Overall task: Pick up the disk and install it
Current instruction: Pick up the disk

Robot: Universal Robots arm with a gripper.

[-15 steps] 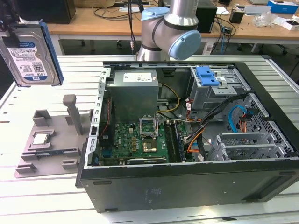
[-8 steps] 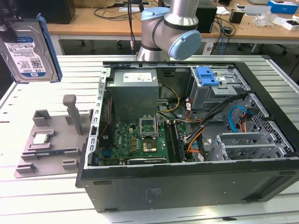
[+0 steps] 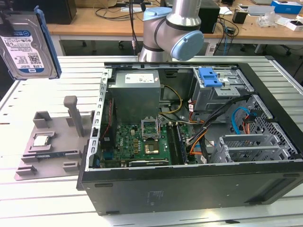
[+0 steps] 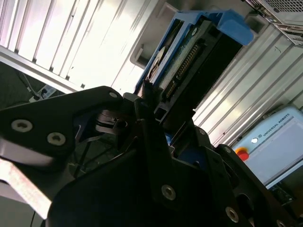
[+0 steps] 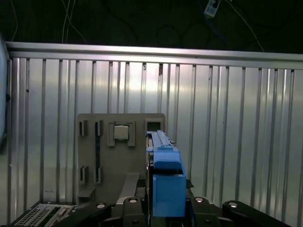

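Observation:
The disk, a silver hard drive with a white-and-blue label and blue rails, hangs upright in the air at the exterior view's far left, above the slatted table. My gripper is shut on its upper part at the picture's edge. In the second wrist view the disk is edge-on, its connector row showing, clamped between the black fingers. In the first wrist view its blue rail stands between the finger bases, over the grey fixture.
An open computer case lies on the table at the exterior view's right, with a motherboard, a grey cage with a blue latch and metal bays. The grey fixture holds a square processor chip.

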